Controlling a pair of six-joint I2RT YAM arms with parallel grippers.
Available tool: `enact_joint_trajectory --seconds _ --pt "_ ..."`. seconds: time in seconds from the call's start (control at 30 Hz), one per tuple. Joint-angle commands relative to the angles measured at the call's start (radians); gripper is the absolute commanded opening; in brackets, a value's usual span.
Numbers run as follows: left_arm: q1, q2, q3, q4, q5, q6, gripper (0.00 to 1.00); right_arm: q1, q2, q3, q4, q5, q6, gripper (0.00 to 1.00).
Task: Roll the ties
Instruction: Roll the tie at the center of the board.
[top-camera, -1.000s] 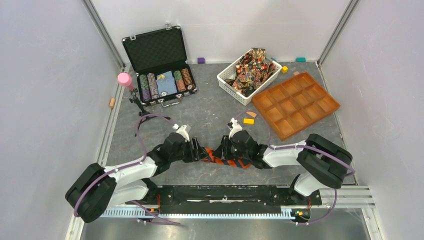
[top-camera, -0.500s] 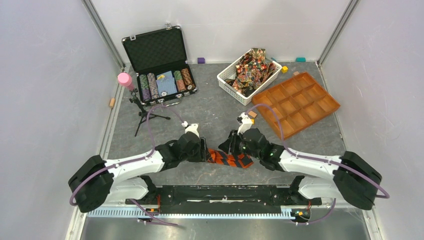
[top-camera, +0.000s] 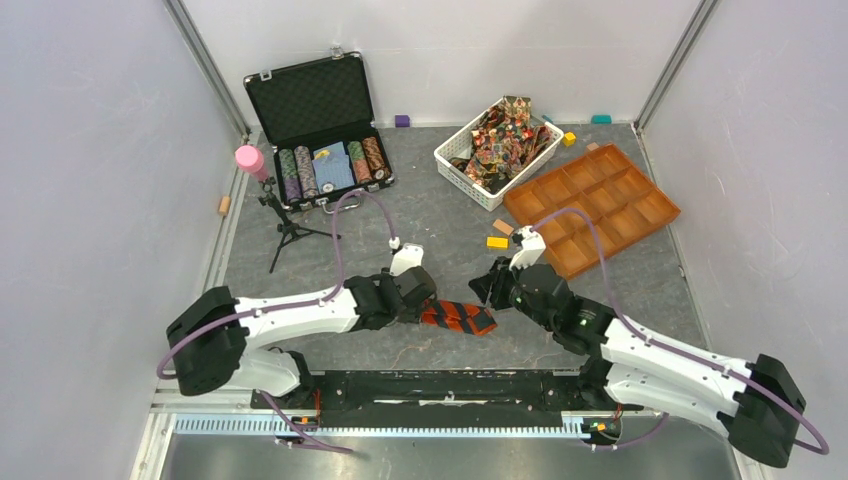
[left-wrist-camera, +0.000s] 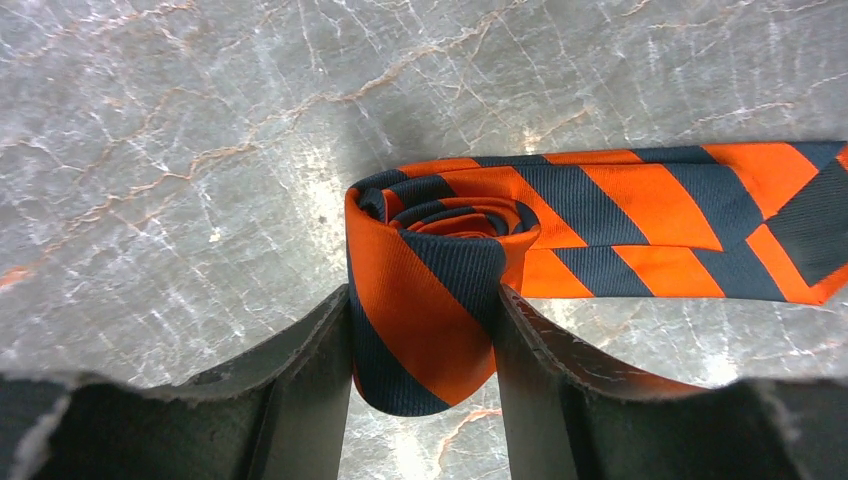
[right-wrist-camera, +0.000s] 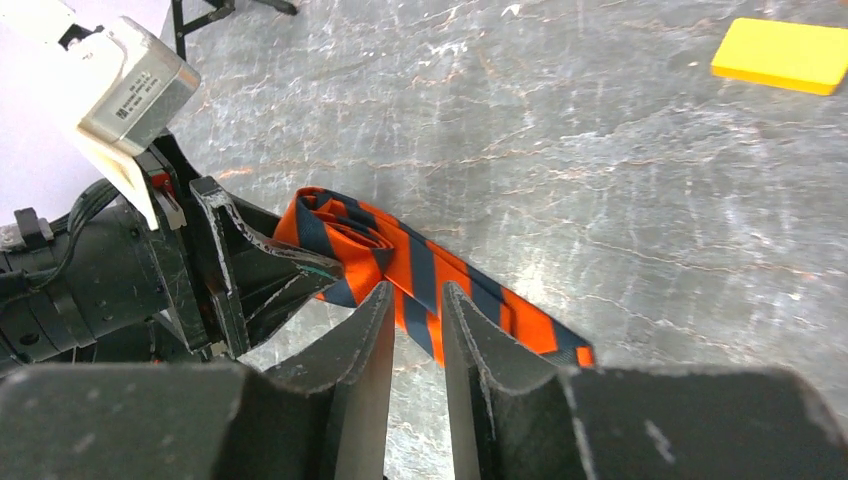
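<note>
From above, the right gripper (top-camera: 492, 288) had backed off the striped tie (top-camera: 462, 317), which lay shorter on the table (top-camera: 420, 220) than a second earlier, so mostly rolled. The left wrist view showed the left gripper (left-wrist-camera: 424, 330) clamping the roll. Through the right wrist camera, nearly shut fingers (right-wrist-camera: 370, 345) held nothing.

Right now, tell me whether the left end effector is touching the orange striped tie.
Touching. The left wrist view shows the left end effector with both fingers pressed against the rolled end of the orange striped tie.
</note>
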Motion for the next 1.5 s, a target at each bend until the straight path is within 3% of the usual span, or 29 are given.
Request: enact_joint_trajectory --seconds 0.0,0.53,0.9,1.2,1.47 --pt "-0.037 0.07 0.079 -0.136 -0.159 0.038 0.55 -0.006 -0.08 -0.004 -0.102 0.102 -0.024 0.3" --pt "-0.224 0.439 0.408 -0.508 -0.493 -0.055 0.55 -0.007 -0.284 0.04 -0.308 0.22 0.0 0.3" --pt "-0.312 0.606 0.547 -0.615 -0.53 -0.111 0.58 -0.007 -0.403 0.084 -0.457 0.329 -0.002 0.34" --pt "-0.353 0.66 0.624 -0.664 -0.521 -0.136 0.64 -0.007 -0.427 0.086 -0.497 0.353 -0.005 0.47" --pt "-0.375 0.682 0.67 -0.666 -0.494 -0.137 0.65 -0.007 -0.455 0.098 -0.53 0.368 0.005 0.52"
